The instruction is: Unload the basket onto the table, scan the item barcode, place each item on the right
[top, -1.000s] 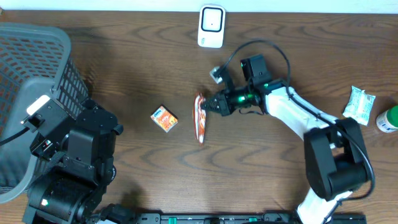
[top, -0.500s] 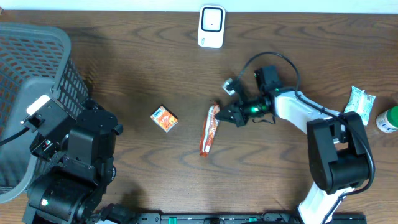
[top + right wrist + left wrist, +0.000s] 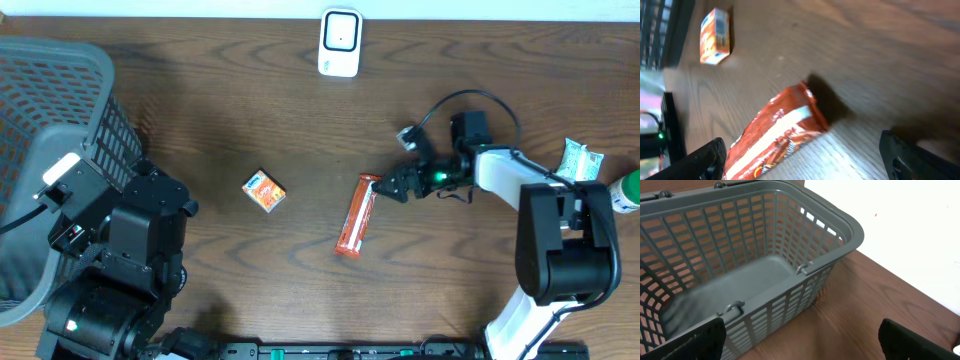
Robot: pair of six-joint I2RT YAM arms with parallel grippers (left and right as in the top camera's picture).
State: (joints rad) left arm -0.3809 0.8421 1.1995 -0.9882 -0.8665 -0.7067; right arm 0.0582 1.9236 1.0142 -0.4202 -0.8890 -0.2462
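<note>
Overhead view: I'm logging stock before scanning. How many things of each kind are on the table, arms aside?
Basket: 1
Scanner: 1
Box: 1
Packets: 2, red packet and white-green packet
Green container: 1
Total: 6

A grey plastic basket (image 3: 850, 227) with slotted lattice walls fills the upper left and stands on the dark wooden counter (image 3: 865, 295). Its solid floor shows through the open top. A white wall (image 3: 910, 230) rises behind the counter at right. The left pincer (image 3: 805, 342) is spread wide, its 2 dark fingers (image 3: 695, 340) in the bottom corners, nothing between them.
</note>
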